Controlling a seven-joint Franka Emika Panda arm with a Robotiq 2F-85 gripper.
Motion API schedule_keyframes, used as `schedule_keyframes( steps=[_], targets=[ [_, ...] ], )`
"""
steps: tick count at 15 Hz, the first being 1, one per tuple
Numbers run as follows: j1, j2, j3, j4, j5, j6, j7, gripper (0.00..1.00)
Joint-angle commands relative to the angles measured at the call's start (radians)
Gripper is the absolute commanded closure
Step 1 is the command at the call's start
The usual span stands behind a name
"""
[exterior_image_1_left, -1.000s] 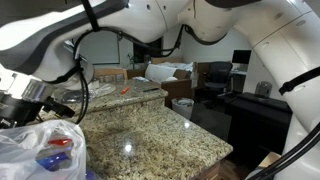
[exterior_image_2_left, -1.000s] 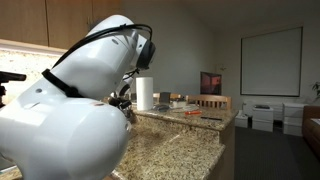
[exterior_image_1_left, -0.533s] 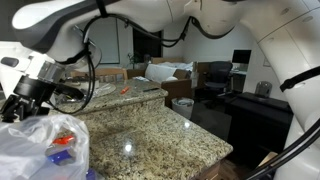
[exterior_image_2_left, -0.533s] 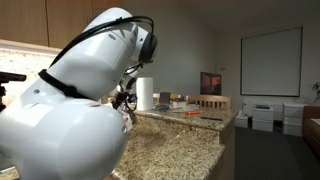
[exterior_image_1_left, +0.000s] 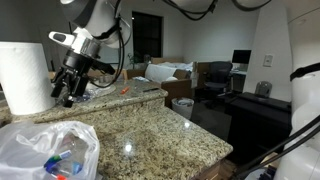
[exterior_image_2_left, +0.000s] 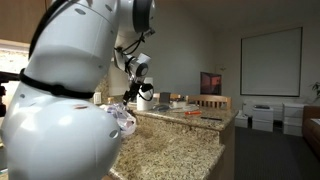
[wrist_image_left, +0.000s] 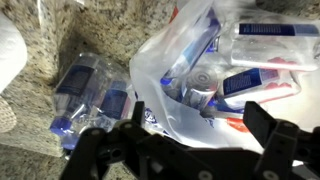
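- Showing a white robot arm reaching over a speckled granite bench, with its tool raised clear of the stone.
- Leaving the tool released: dark fingers spread wide in the wrist view, gripping nothing and touching nothing.
- Placing a clear plastic bag on the bench at the lower left corner of an exterior view, crumpled and open, closer to the camera than the tool and apart from it.
- Filling the middle and right of the wrist view with the same plastic bag, which sits below the gap between the spread fingers.
- Revealing through the bag's film several plastic bottles with blue, white and red markings, lying jumbled together; exact kinds too blurred to tell.
- Setting a clear bottle with a blue label on its side on the bench, just beside the bag's left edge in the wrist view.
- Standing a white paper towel roll upright on the bench, just beside the tool in an exterior view and partly behind the tool from the opposite angle.
- Framing an office room behind the bench, with dark chairs and boxes.
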Motion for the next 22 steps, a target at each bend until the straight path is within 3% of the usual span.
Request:
schedule_keyframes(
  steps=[1,4,7,11,16,18,19,22],
  targets=[
    [0.014,-0.225,-0.097,-0.192,0.074,-0.019,-0.019,0.0],
    [0.092,-0.328,-0.204,-0.319,0.046,0.004,0.031,0.0],
    [0.163,-0.404,-0.287,-0.422,-0.042,0.049,0.168,0.0],
    [0.218,-0.439,-0.326,-0.467,-0.223,0.051,0.421,0.0],
    [0.251,-0.424,-0.331,-0.426,-0.437,-0.072,0.77,0.0],
    [0.269,-0.406,-0.334,-0.407,-0.444,-0.113,0.816,0.0],
    [0.275,-0.406,-0.35,-0.422,-0.417,-0.071,0.756,0.0],
    [0.287,-0.404,-0.358,-0.421,-0.417,-0.075,0.761,0.0]
  ],
)
